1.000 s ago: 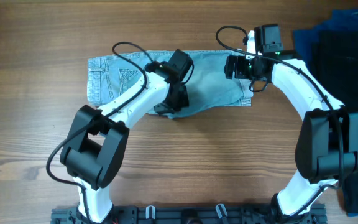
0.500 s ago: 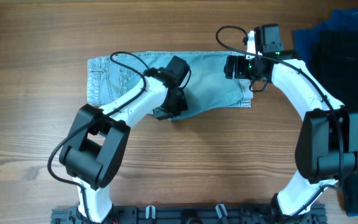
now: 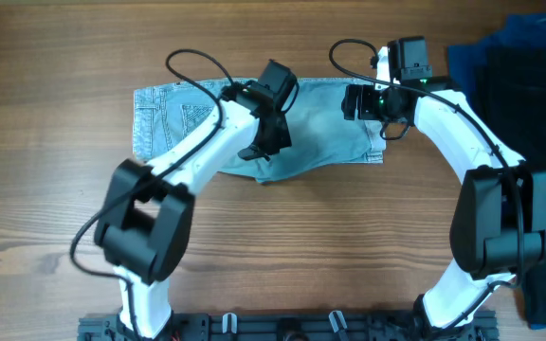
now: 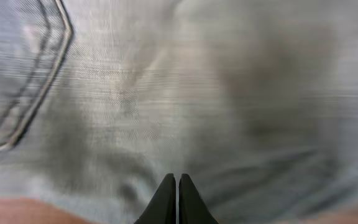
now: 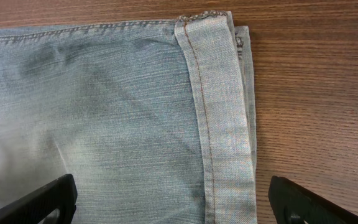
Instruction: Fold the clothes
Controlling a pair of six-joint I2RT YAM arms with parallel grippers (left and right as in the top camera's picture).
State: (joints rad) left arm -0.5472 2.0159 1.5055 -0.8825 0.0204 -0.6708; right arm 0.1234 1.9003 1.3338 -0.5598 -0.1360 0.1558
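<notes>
left end effector point(image 4: 177, 179), fingers pressed together, is over the middle of the denim shorts point(image 3: 325, 142), which lie flat across the far middle of the wooden counter point(image 3: 64, 57). right end effector point(image 5: 173, 202) hangs with fingers wide apart above the cuffed hem point(image 5: 219, 106) at the shorts' right end. a stitched back pocket point(image 4: 17, 81) shows toward the left end.
</notes>
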